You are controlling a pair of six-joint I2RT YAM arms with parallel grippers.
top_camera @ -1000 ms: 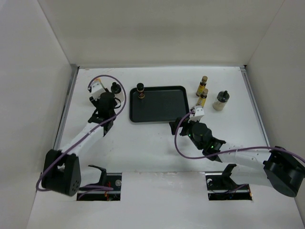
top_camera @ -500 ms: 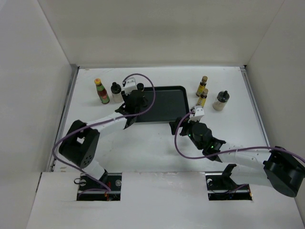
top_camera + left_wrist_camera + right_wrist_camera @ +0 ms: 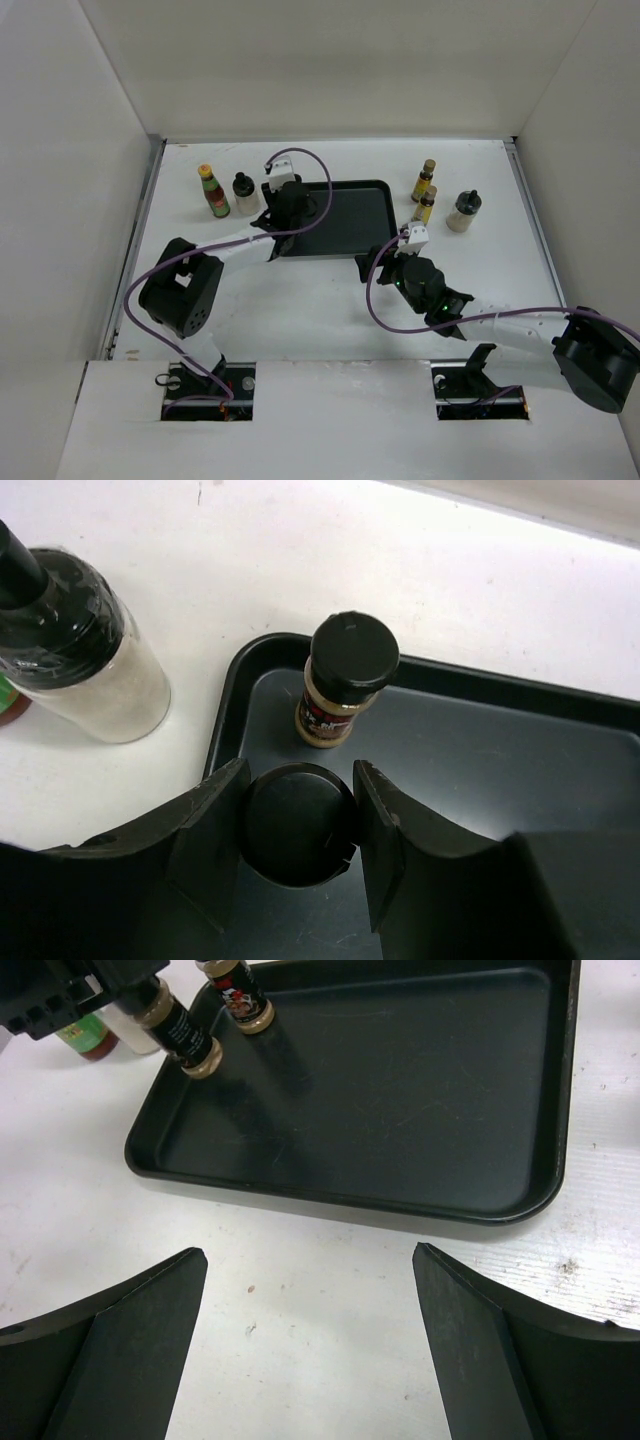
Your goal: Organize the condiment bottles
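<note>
At the far-left corner of the flat black tray (image 3: 350, 225), left gripper (image 3: 297, 825) clamped on a short dark jar (image 3: 181, 1030), one finger on each side of its round black cap. From the right wrist view, tan body and dark label just inside the tray's left wall, base low over the floor, contact with that floor impossible to judge. Just beyond, deeper in the same corner, a second dark jar (image 3: 343, 676) upright on the tray floor, close to the gripped one but apart from it. Outside the tray, just left of its rim, a white black-capped bottle (image 3: 244, 193) upright on the white table (image 3: 330, 300). Left of that again, the red bottle (image 3: 212, 190) with green label and yellow cap. Off the tray on its right side, a far amber bottle (image 3: 427, 178) and a near amber bottle (image 3: 426, 206), both upright, one just behind the other. Further right, a second white bottle (image 3: 464, 211), standing alone. Before the tray's near edge, right gripper (image 3: 305, 1350) spread wide above bare table, nothing between its fingers, the tray's near-right corner just ahead.
</note>
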